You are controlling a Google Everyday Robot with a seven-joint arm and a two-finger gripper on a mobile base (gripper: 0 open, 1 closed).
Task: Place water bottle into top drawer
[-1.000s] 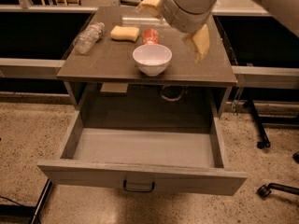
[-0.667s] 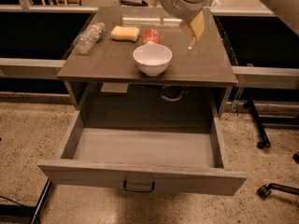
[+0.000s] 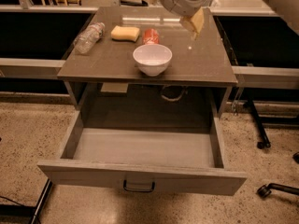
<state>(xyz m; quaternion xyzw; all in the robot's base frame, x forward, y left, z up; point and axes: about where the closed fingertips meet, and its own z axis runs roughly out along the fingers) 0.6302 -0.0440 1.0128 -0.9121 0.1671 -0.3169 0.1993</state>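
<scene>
The gripper hangs above the far edge of the table, right of centre. Its two yellowish fingers stand well apart and hold nothing. The water bottle lies on its side at the far left corner of the tabletop, well apart from the gripper and close to the left edge.

Between the two, along the far side, sit a red can and a yellow sponge. A low sweep to the left could knock the can over or shove the sponge into the bottle. Since the bottle lies flat so near the edge, I judge that an off-centre touch could roll it off the table. Its thin crinkled wall may also buckle or slip when squeezed.

The white bowl stands at the near middle, right on the path down to the drawer, so a low carry might clip it. It looks empty.

The top drawer is pulled fully out toward the near side, its dark handle at the centre of the front panel. Its floor is bare, and the bottle is not yet in it.
</scene>
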